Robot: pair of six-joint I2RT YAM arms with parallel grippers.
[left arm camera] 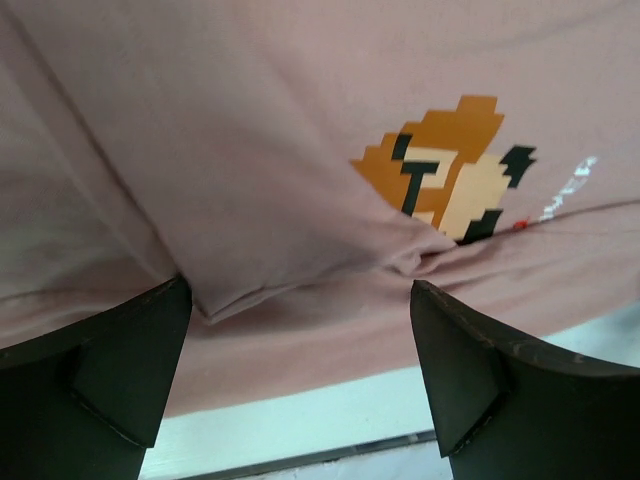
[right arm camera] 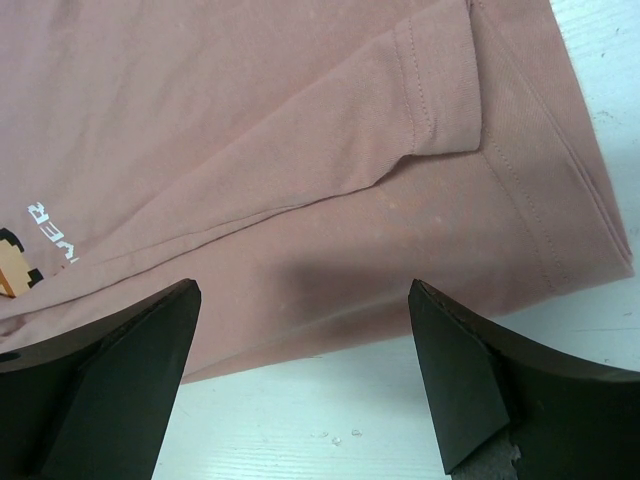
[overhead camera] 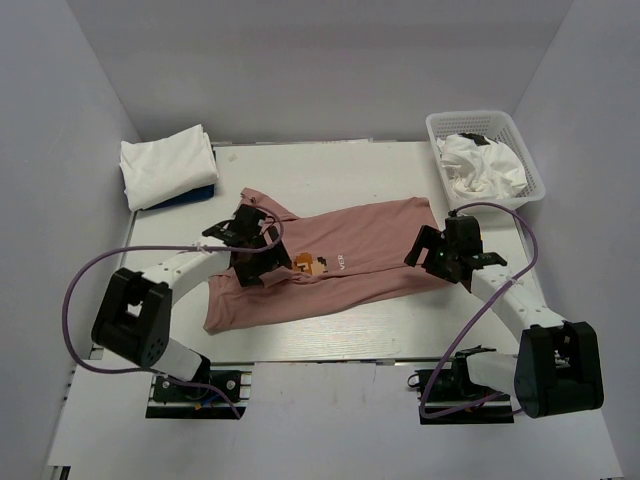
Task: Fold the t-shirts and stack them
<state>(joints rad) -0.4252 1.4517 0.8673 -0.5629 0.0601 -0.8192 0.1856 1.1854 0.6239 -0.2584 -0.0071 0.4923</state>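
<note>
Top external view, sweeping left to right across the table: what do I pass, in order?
In order: folded white t-shirt lying on a blue one → left pincer, open → pixel-art print on the dusty-pink t-shirt → right pincer, open → white plastic mesh basket holding crumpled white cloth.

Bright, even overhead light with soft shadows; a faint shadow dims the shirt [right arm camera: 330, 130]; focus crisp

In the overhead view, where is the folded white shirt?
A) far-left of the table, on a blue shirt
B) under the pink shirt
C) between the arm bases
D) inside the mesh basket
A: the folded white shirt lies on a blue shirt at the far left, apart from the basket at far right.
</note>
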